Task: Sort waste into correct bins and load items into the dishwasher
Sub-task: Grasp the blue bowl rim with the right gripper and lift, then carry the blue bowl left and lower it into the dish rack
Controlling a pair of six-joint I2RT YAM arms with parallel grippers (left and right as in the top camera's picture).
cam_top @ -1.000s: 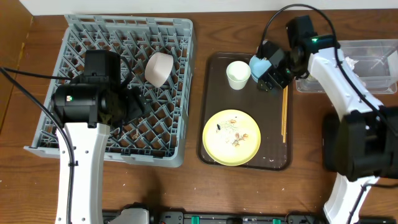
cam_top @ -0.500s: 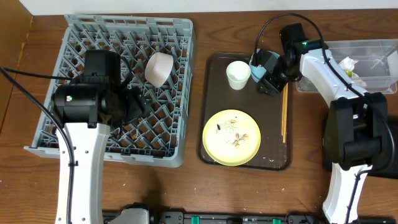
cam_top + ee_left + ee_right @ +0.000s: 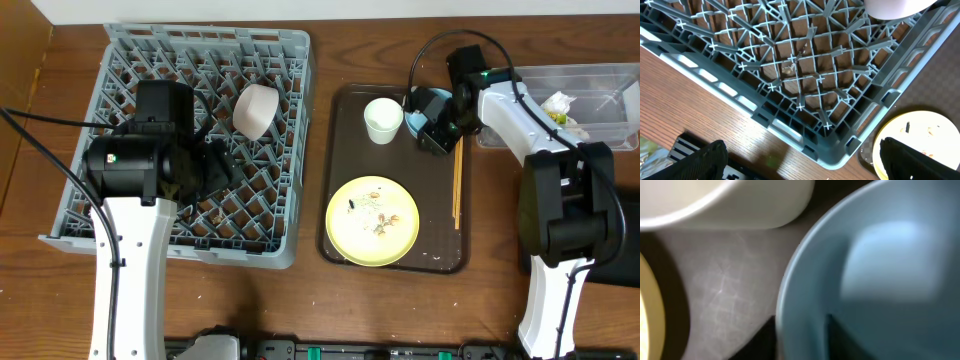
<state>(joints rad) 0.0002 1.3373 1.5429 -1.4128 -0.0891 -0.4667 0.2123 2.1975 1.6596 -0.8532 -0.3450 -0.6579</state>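
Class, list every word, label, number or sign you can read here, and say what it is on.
No text can be read anywhere.
The wrapper in the clear tub: any print is too small to read.
The yellow plate, white cup and grey rack: no lettering seen.

White arm links [image 3: 125,260], black joint housings [image 3: 130,165], thin black looping cables [image 3: 436,42], small green light [image 3: 487,72]

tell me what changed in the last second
The right gripper closed on the light blue bowl by its rim as the right arm swung left. The left gripper, white cup, yellow plate and chopsticks stayed put.
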